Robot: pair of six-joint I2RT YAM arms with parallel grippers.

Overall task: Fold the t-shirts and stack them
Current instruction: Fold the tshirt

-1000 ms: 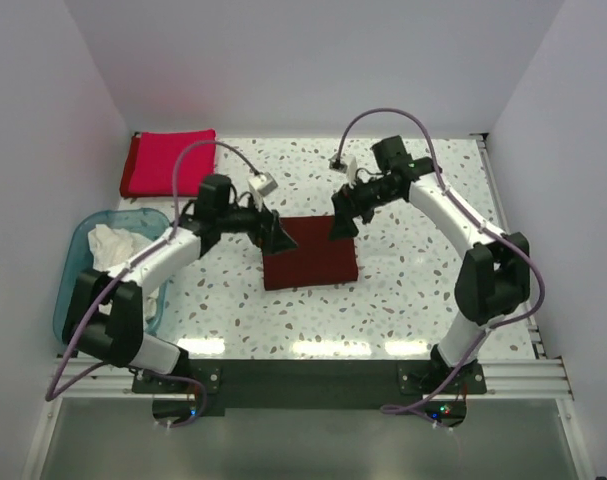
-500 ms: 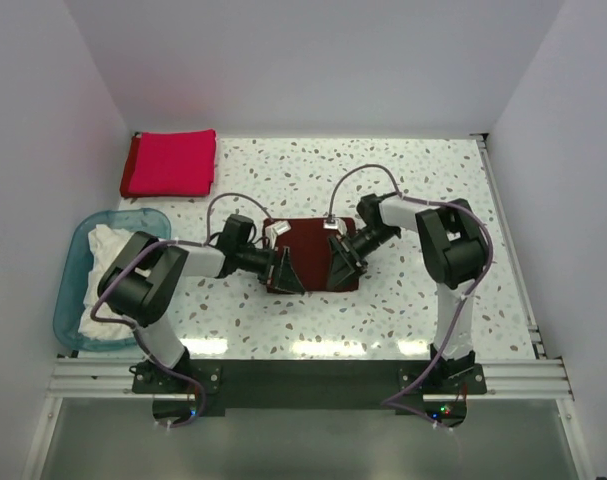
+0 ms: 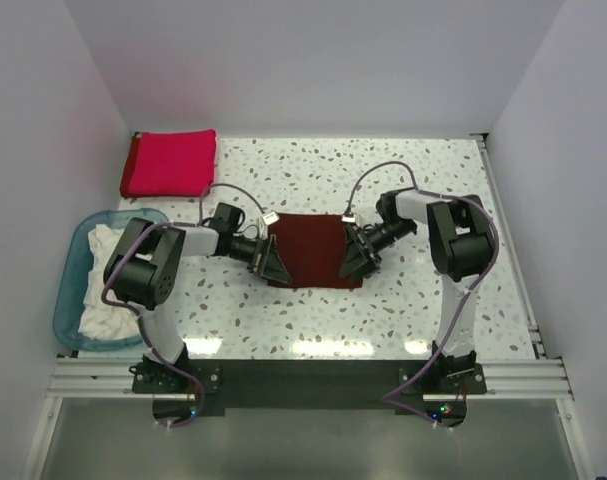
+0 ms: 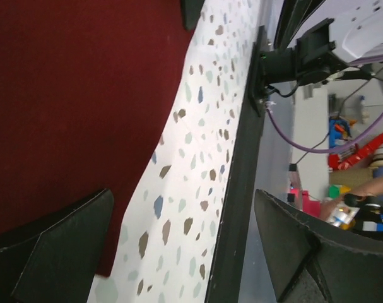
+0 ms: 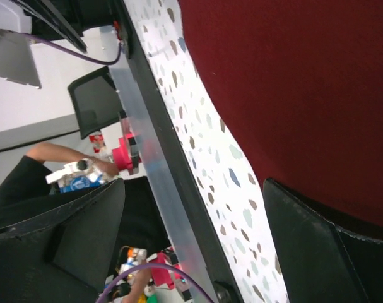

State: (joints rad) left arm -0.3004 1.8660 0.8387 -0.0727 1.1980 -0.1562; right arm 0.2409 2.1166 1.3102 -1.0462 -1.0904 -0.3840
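A dark maroon t-shirt lies folded into a flat rectangle at the table's middle. My left gripper is low at its left edge and my right gripper is low at its right edge. Both are open and hold nothing. In the left wrist view the gripper is open, with one finger over the maroon cloth. In the right wrist view the gripper is open, with one finger by the cloth. A crimson-red t-shirt lies folded at the back left. White t-shirts lie crumpled in the blue tub.
The translucent blue tub stands at the left edge beside the left arm. Speckled tabletop surrounds the maroon shirt. The black front rail shows in both wrist views. White walls enclose the table.
Both grippers came down from the shirt's far corners onto it, then slid apart to its left and right edges. The maroon shirt now lies flatter.
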